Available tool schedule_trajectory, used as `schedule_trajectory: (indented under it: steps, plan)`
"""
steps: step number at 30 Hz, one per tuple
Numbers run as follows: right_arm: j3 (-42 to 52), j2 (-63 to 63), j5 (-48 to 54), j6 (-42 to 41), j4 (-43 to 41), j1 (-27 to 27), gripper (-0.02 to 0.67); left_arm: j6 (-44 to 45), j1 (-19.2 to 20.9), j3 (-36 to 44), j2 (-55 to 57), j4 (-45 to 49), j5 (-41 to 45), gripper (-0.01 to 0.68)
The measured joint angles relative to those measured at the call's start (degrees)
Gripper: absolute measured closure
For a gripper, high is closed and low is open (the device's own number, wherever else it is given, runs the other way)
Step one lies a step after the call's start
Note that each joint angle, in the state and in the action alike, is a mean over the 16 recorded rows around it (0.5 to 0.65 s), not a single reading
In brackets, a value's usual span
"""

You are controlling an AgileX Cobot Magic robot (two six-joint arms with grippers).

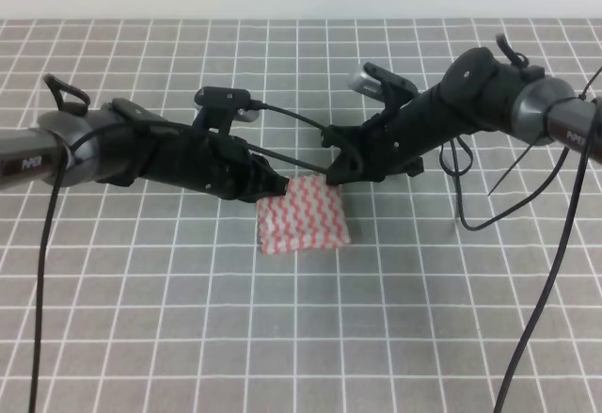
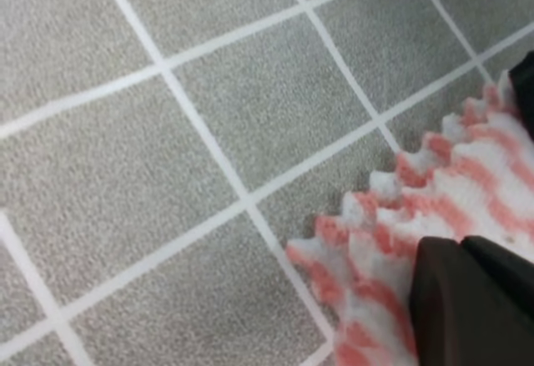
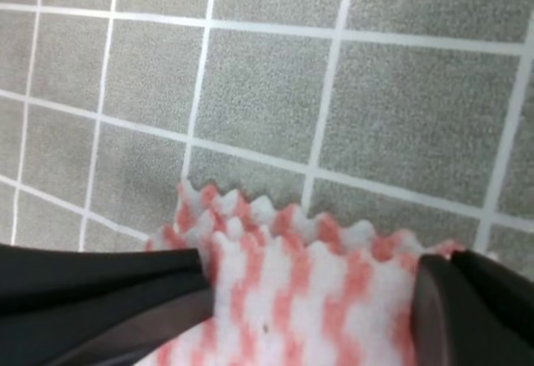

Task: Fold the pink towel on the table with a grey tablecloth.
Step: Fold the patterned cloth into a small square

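My left gripper (image 1: 279, 186) low, jaw state unclear, my right gripper (image 1: 337, 170) low, jaws closed together, arms converging.

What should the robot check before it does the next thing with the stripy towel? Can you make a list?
1. Pink towel already folded small: ok, it lies as a compact block.
2. Left gripper at the towel's far left corner: ok.
3. Right gripper at the far right corner: ok.
4. Both grippers really pinching cloth: cannot tell, fingertips are cropped or hidden.
5. Edges lined up: ok in the right wrist view, two serrated edges stack closely.
6. Grey tablecloth flat: ok.
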Motion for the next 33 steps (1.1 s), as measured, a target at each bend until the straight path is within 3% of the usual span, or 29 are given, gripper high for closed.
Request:
schedule_trajectory:
  steps: [20,33]
  plan:
    - [-1.87,-4.34,6.92,0.24,-6.80,-0.39,0.664,0.55,1.33,1.99,-10.72,-0.02,-1.39,0.676]
    - [-1.84,-12.91,9.32,1.40,-14.67,-0.39,0.664,2.00,2.18,18.98,-34.08,-0.64,-13.09,0.676]
